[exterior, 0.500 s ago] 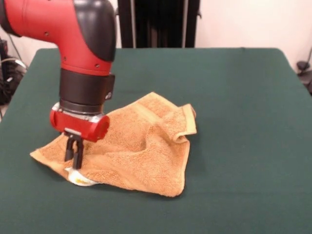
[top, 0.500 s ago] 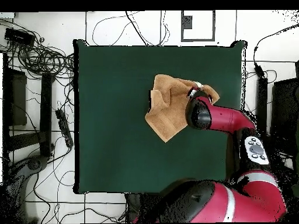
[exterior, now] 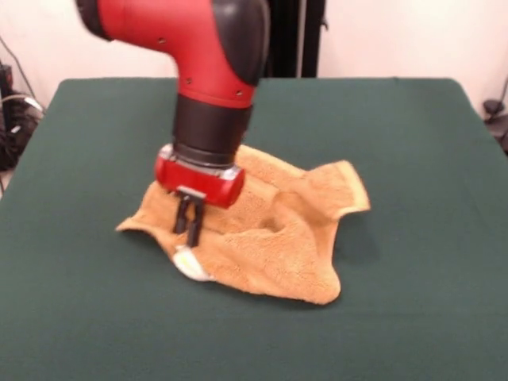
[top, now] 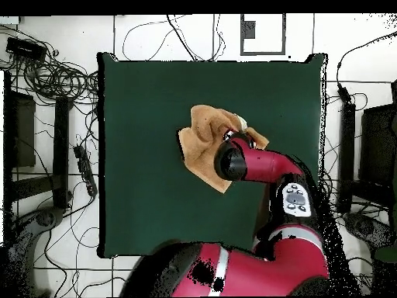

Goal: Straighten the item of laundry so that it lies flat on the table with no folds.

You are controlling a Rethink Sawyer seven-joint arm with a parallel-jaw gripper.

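Pincer (exterior: 189, 230): fingers drawn narrow and pointing down, pinching the towel (exterior: 270, 238) near its left corner beside the white care tag (exterior: 189, 263); probably so gripped in order to drag the cloth and pull out slack.
Towel: orange-tan terry, near mid-table (exterior: 413, 127), somewhat toward the front edge; bunched, hollow at centre, right corner turned up and raised. Not flat.
Arm (top: 260, 161): in the overhead view it covers part of the cloth.
Judgement: unfolding of the right corner outstanding.
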